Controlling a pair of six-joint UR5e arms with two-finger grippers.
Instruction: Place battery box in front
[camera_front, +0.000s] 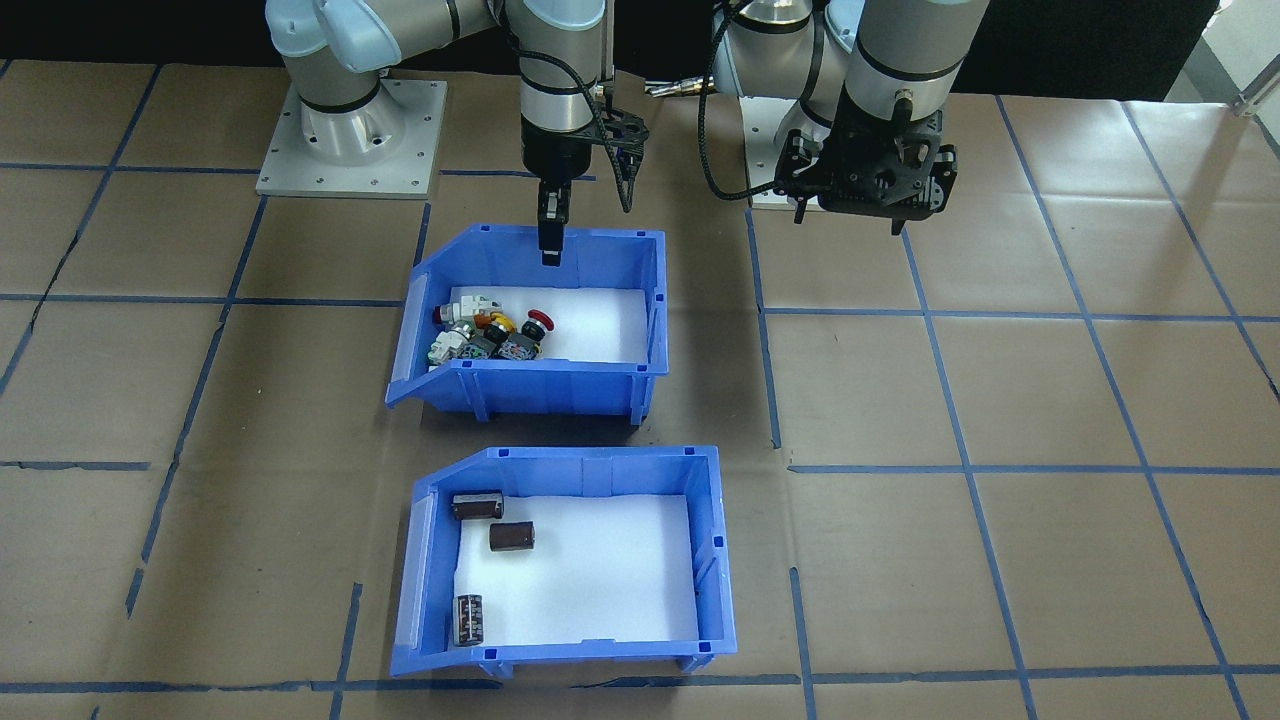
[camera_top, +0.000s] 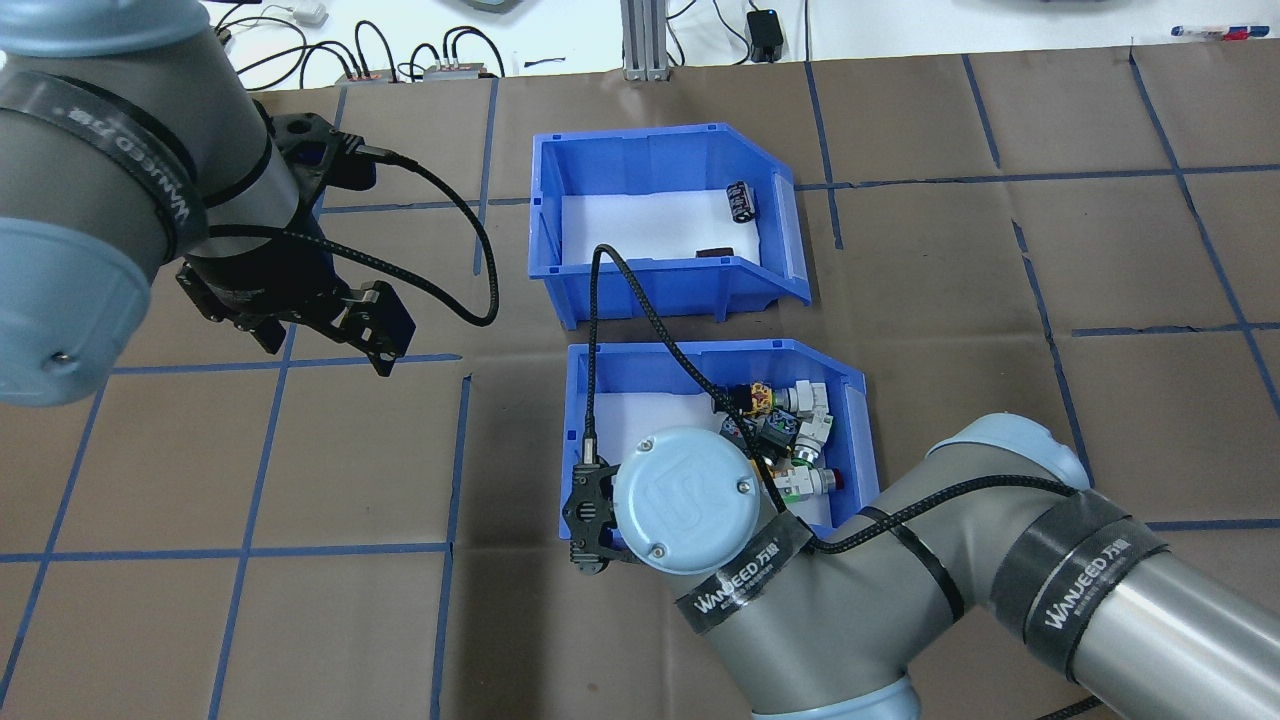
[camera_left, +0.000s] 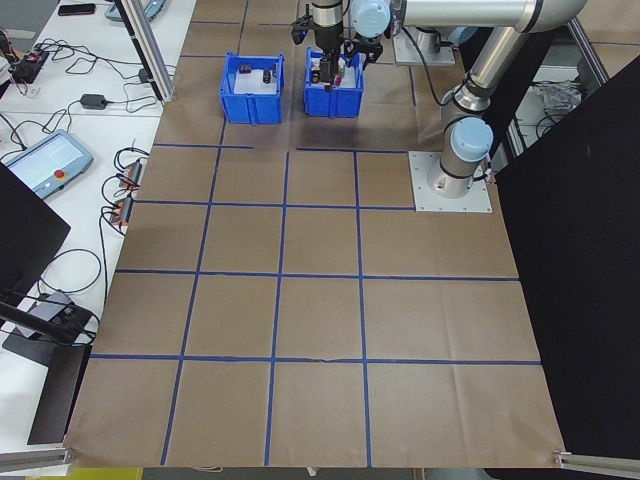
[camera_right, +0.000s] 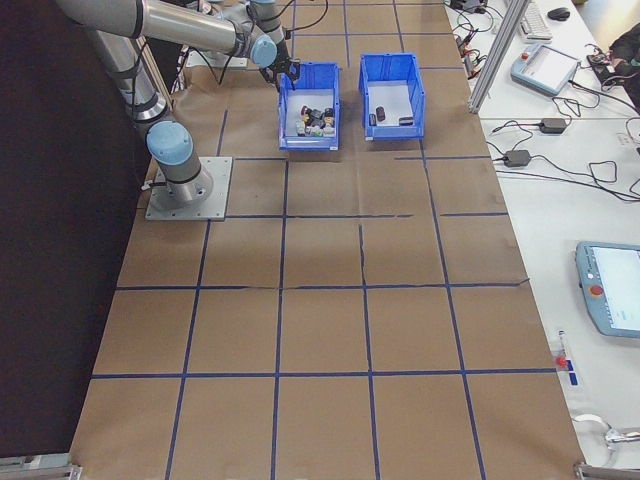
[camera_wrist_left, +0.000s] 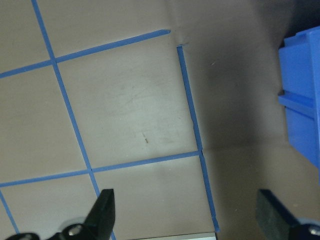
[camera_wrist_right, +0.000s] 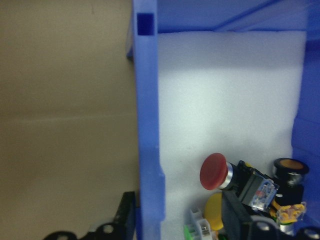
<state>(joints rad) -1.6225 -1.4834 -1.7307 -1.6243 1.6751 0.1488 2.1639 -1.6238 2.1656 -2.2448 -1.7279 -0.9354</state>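
The battery box (camera_front: 590, 470), a blue bin with a white liner, sits on the operators' side of the table. It holds three dark cells (camera_front: 512, 537) and nothing touches it. Between it and the robot stands the identical bin with switches (camera_front: 550, 385). My right gripper (camera_front: 550, 250) reaches down over that bin's robot-side wall (camera_wrist_right: 147, 125). It is open, with one finger (camera_wrist_right: 127, 215) outside the wall and the other inside. My left gripper (camera_front: 848, 220) hangs open and empty above bare table, off to the side of both bins.
Brown paper with blue tape lines covers the table. The arm bases (camera_front: 350, 140) stand at the robot's edge. Cables, pendants and a metal post (camera_top: 640, 40) lie beyond the far edge. In the left wrist view a blue bin corner (camera_wrist_left: 302, 90) shows at the right.
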